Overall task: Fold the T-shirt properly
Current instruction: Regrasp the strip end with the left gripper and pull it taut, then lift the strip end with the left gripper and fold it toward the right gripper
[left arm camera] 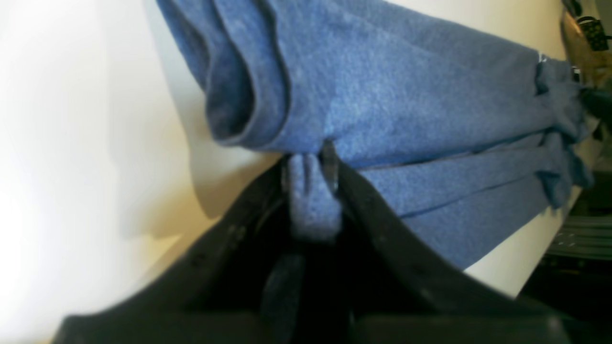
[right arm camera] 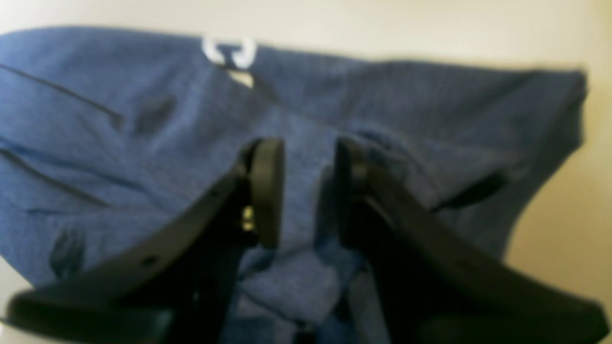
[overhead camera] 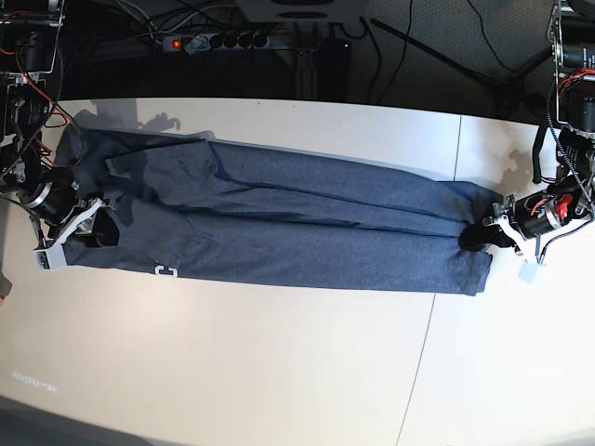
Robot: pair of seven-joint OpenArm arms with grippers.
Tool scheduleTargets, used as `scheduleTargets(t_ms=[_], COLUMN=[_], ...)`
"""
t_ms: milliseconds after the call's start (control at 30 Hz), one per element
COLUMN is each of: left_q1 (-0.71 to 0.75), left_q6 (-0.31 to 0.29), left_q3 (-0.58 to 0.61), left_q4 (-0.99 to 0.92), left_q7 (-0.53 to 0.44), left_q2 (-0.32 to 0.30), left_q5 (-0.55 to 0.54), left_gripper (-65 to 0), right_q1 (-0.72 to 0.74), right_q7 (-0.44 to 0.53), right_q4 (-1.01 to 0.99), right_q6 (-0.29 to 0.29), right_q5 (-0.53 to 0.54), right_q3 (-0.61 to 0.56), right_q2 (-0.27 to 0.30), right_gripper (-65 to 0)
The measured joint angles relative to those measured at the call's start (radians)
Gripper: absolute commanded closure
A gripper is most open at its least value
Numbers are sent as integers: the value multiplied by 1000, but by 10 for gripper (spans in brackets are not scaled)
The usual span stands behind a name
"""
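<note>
While T-shirt spans table, left gripper pinches its edge.

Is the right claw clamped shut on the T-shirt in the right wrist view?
No. The right claw shows a clear gap between its pads, with the T-shirt fabric lying loose between and beneath them.

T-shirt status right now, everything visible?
The T-shirt is heathered blue-grey knit, folded lengthwise into a long band stretched across the white table, creases along it, a scrap of white lettering at its near edge. The left pincer pinches a tuck at one end; the right pincer stands open over the other end.
</note>
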Motion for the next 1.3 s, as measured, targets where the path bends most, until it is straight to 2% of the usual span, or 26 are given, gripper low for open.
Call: scheduleTargets(t_ms=[233,433,633,833,967,1033,1200,1300], left_q1=[8,13,14,92,169,215,300,290], left_q6=[0,3,9,25,25,24,26,26], left_q3=[-60,-165,-177,-177,-171,-169,-158,-77], left_q4=[-6,-4,105,452,754,874,977,978], left_q7=[40,86,154,164,161,126,89,66], left_q2=[-76,-156,-201,-178,-115,-85,-21,33], left_q5=[40,63,67,109,206,264,320,390], left_gripper=[0,0,0,0,0,0,0,0], right_q1=[0,0,0,-1,0,0,-3,-6], right_q7=[-11,-23,-32,-37,-35,-39,-50,-50], right_q4=[41,42,42,42,43,43,39,37], right_q6=[0,0,0,0,0,0,0,0], right_q5=[3,3,0,-5,-4,-5,-20,-19], right_q3=[33,70,71,72,72,72,72,72], right_q2=[0,0,0,-3,-6,-6,-5,-5], right_gripper=[-193,-193,-193,-193,-193,-193,-193,-193])
